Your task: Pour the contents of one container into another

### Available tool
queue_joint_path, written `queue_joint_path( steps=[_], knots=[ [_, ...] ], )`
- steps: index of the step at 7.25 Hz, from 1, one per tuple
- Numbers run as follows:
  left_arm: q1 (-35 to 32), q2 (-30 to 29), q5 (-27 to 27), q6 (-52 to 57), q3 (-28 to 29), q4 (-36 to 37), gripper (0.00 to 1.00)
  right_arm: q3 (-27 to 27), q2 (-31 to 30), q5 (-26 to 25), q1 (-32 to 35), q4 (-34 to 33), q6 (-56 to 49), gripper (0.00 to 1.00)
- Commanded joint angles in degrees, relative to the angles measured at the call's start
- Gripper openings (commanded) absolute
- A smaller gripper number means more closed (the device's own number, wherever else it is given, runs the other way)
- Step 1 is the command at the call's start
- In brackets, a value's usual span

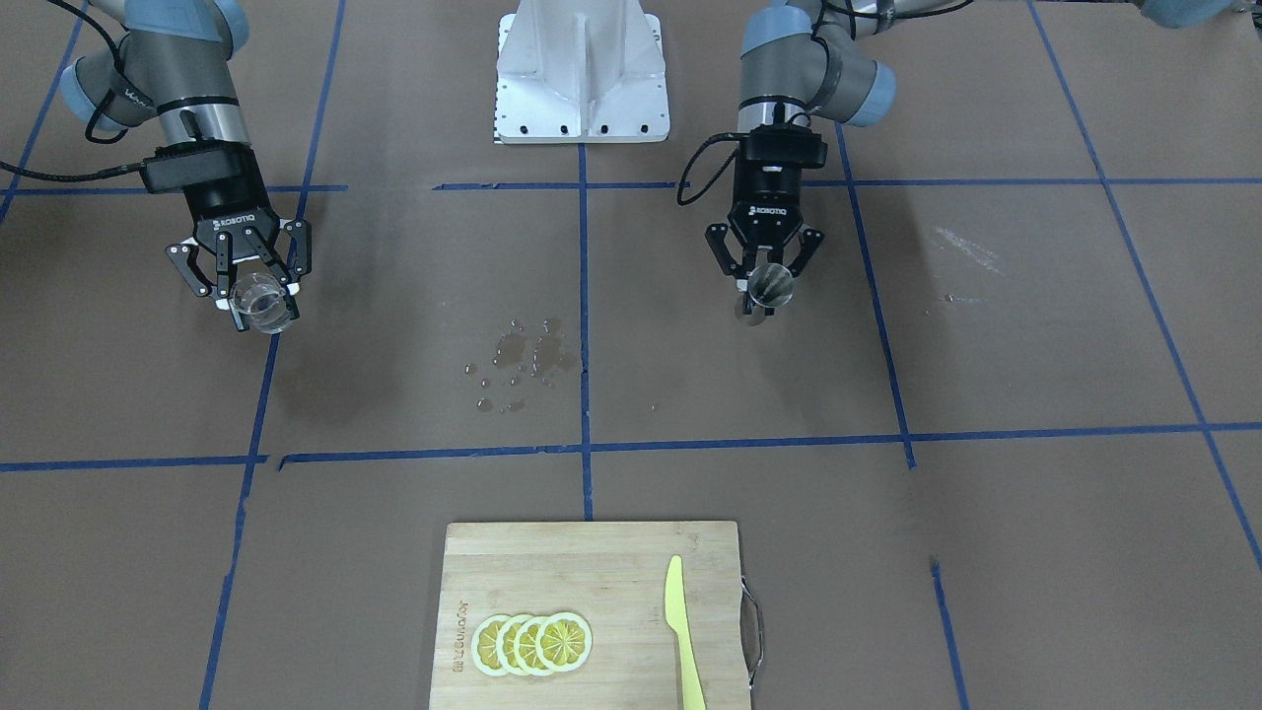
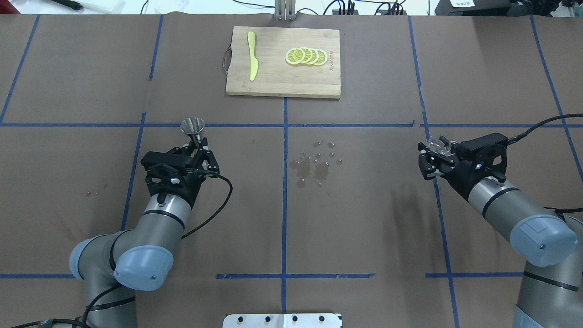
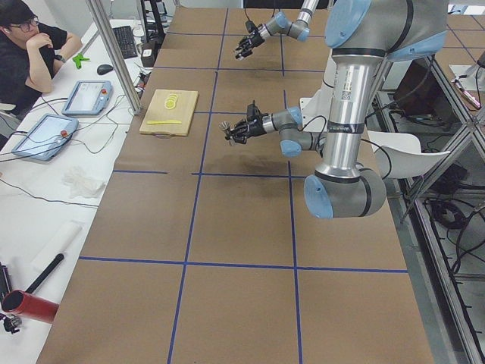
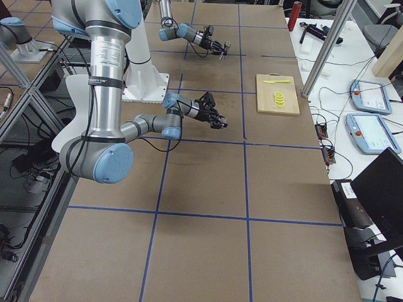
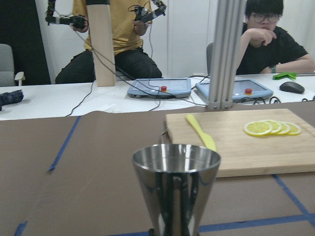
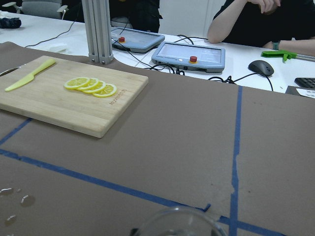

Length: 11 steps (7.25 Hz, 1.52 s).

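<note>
While clamping a polished hourglass steel jigger (image 2: pixel 192 126) in the left gripper (image 2: pixel 196 146), pinches a clear round-rimmed glass cup (image 2: pixel 439 144) in the right gripper (image 2: pixel 435 150).

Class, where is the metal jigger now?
Overhead view: the jigger is left of centre, gripped in the left claw; water drops lie to its right, the cutting board beyond.

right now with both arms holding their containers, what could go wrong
1. The jigger in the left gripper has a small mouth. A pour from the glass cup in the right gripper could miss, adding to the drops already on the table.
2. The two are far apart, so the cup may slosh on its way across.
</note>
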Motion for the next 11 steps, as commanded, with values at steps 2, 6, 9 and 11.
queue_joint_path(
  steps=[2,6,9,11],
  knots=[
    [0.4,-7.2,-8.4,6.5,0.1,-1.5,0.0,0.2,5.9,5.2,1.6,-0.3,-11.4,0.0],
    [-0.3,-9.7,-26.3,14.2,1.3,-10.1,0.0,0.3,13.4,17.8,5.0,-2.5,-20.3,0.0],
    [-0.1,-17.1,-26.6,14.1,11.3,-10.6,0.0,2.9,15.2,17.5,5.8,-8.1,-21.1,0.0],
    [-0.2,-17.4,-27.0,14.2,11.6,-10.7,0.0,4.5,15.4,15.2,5.7,-11.3,-24.5,0.0]
  ],
)
